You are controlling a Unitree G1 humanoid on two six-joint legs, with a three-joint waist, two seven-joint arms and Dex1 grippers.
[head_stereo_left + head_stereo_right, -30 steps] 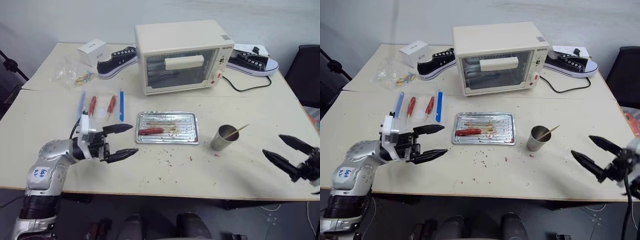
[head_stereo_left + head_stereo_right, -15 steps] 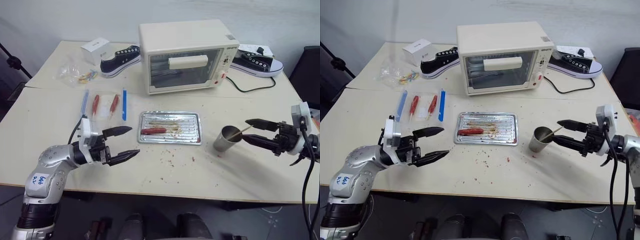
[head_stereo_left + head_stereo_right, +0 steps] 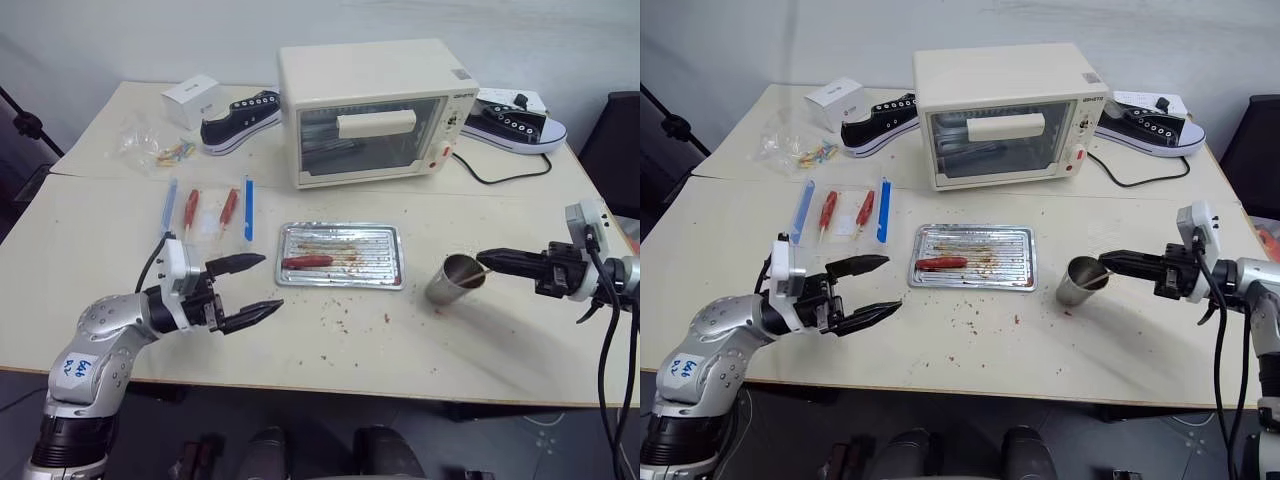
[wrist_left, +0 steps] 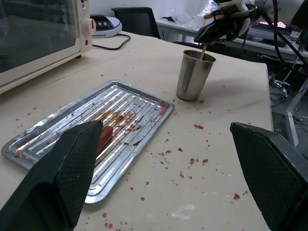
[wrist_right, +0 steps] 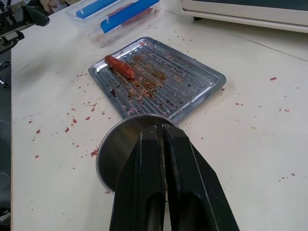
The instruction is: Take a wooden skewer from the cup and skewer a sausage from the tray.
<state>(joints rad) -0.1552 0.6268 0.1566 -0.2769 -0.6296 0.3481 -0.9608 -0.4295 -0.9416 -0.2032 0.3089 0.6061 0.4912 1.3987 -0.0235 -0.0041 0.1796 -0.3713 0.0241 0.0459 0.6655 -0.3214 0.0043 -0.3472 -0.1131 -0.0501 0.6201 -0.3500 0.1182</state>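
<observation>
The right gripper (image 3: 1108, 259) is closed over the mouth of the cup (image 3: 1077, 281), and in the left wrist view its fingertips pinch the top of the wooden skewer (image 4: 203, 49), so the step in hand looks like the draw: best pulled up along the stick until the point clears the rim, without knocking the cup. The skewer stands at a slant in the cup, top leaning well over toward the gripper at 3 o'clock. The sausage (image 3: 303, 262) lies at the tray's (image 3: 385, 262) 9 o'clock end, long axis running 9 to 3, with the left gripper (image 3: 251, 288) wide open and empty off the tray's 8 o'clock corner
</observation>
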